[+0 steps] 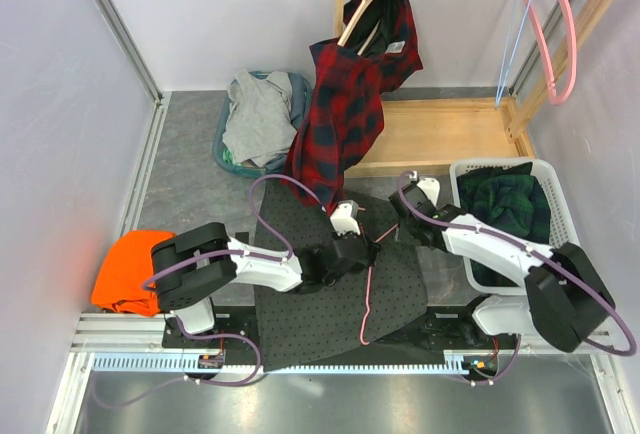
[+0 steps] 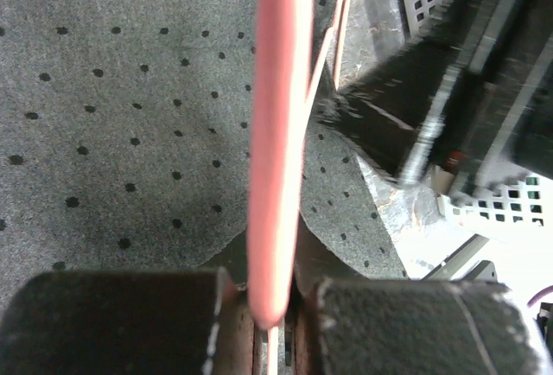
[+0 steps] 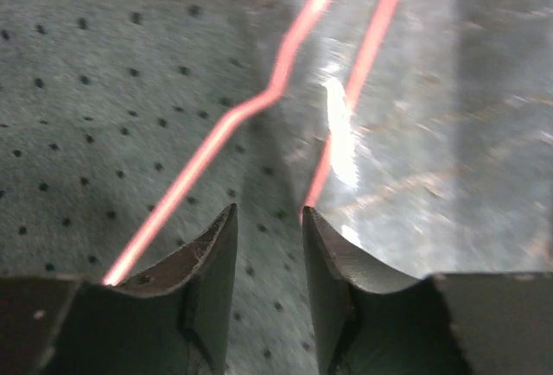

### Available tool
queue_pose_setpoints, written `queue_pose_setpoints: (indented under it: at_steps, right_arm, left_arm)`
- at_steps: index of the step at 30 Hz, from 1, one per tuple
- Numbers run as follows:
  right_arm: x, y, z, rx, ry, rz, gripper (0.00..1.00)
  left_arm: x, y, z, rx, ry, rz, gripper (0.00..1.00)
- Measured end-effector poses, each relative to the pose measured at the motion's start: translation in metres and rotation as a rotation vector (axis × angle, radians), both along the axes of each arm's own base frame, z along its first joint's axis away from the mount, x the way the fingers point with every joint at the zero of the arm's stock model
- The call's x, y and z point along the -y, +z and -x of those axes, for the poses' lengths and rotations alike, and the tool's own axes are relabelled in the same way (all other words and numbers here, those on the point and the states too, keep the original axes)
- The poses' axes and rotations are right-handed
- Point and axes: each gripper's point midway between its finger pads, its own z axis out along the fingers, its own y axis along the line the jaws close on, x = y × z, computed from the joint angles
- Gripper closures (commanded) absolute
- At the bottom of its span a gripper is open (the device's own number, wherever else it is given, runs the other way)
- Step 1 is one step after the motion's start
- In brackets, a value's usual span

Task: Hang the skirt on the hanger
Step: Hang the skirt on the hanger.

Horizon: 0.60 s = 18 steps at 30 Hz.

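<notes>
The skirt [image 1: 320, 294], grey with black dots, lies flat on the table between the two arms. A thin pink hanger [image 1: 368, 299] lies across its right part. My left gripper [image 1: 350, 244] is shut on the hanger's pink bar [image 2: 276, 133], which runs straight out from between the jaws over the skirt [image 2: 130, 116]. My right gripper [image 1: 395, 224] hovers low over the skirt's right edge [image 3: 104, 116], open with nothing between its fingers. The hanger's two wires [image 3: 216, 146] run just ahead of the right gripper [image 3: 268, 228]. In the left wrist view the right gripper [image 2: 406, 124] shows dark and blurred.
A white basket [image 1: 545, 169] with dark green clothing stands at the right. A teal basket [image 1: 225, 149] of grey clothes sits at the back. A red plaid shirt [image 1: 350, 94] hangs on the wooden rack [image 1: 440, 134]. Another pink hanger [image 1: 555, 24] hangs top right. An orange garment [image 1: 125, 269] lies left.
</notes>
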Motion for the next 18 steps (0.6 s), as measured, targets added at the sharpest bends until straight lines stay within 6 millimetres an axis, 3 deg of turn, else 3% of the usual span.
queue_pose_setpoints:
  at_steps: [6,9,12,13,14,18]
  right_arm:
    - [-0.012,-0.026,-0.009,-0.032,0.034,-0.001,0.47]
    - [-0.013,-0.027,-0.014,-0.021,0.030,-0.003,0.43]
    - [-0.014,-0.028,-0.017,-0.004,0.022,-0.006,0.67]
    - [-0.014,-0.028,-0.019,0.004,0.018,-0.010,0.88]
    - [-0.015,-0.027,-0.020,0.014,0.015,-0.018,0.98]
    - [-0.018,-0.028,-0.021,0.029,0.006,-0.053,1.00]
  left_arm:
    - [0.000,-0.005,-0.001,-0.003,0.005,-0.012,0.98]
    - [-0.002,-0.006,-0.004,-0.001,0.017,-0.017,0.98]
    - [-0.003,-0.006,-0.006,0.002,0.027,-0.016,0.98]
    - [-0.003,-0.005,-0.006,0.002,0.027,-0.014,0.98]
    - [-0.002,-0.004,-0.006,0.002,0.027,-0.011,0.98]
    - [-0.001,-0.003,-0.006,0.004,0.027,-0.008,0.98]
